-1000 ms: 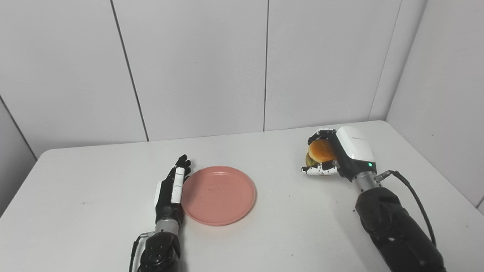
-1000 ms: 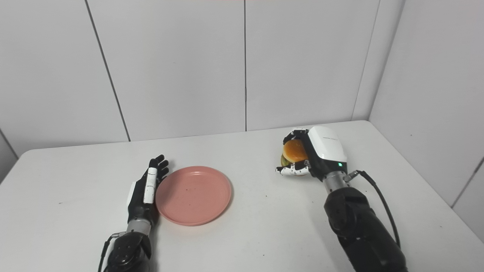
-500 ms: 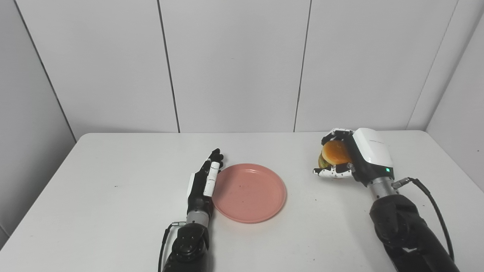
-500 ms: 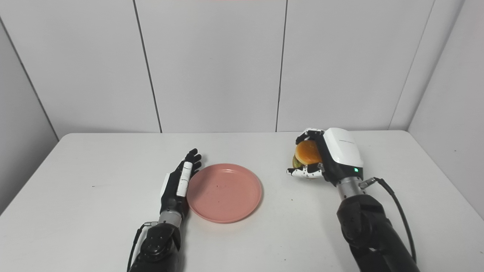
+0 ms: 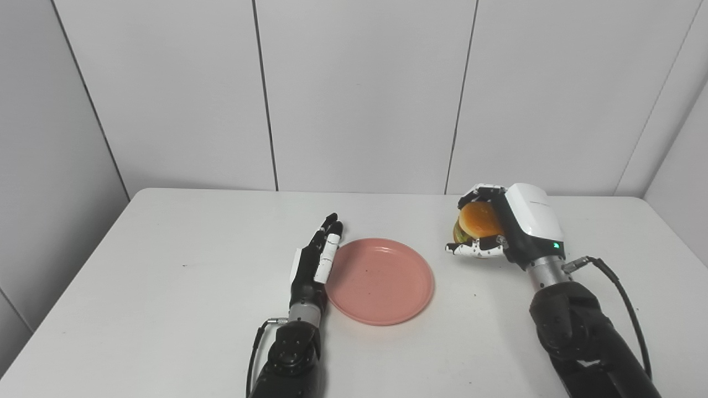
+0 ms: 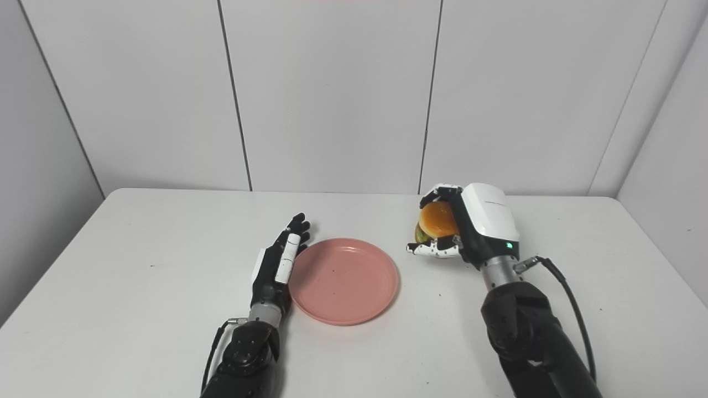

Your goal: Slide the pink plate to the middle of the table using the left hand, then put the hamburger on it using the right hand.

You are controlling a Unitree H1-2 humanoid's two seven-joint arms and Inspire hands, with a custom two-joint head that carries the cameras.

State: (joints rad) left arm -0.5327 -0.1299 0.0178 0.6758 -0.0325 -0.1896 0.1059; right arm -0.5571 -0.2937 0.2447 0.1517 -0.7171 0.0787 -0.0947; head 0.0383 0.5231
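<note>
Plate near mid-desk, hamburger held ready.
The left hand, fingers straight and apart, lay edge-on against the pink plate for pushing; the right hand clasped the hamburger beside it.

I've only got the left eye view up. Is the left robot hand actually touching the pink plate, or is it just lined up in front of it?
Observer: In the right eye view the left robot hand lies edge-on along the pink plate's left rim. No table shows between them, so it looks like contact.
Operator: And how close is the hamburger to the plate?
Observer: The right robot hand is shut on the hamburger. From this side, a strip of white table separates its thumb from the plate's right rim.
Operator: Anything more on the right?
Observer: Only that the right eye view shows more of the table's right edge beyond the right arm.
</note>
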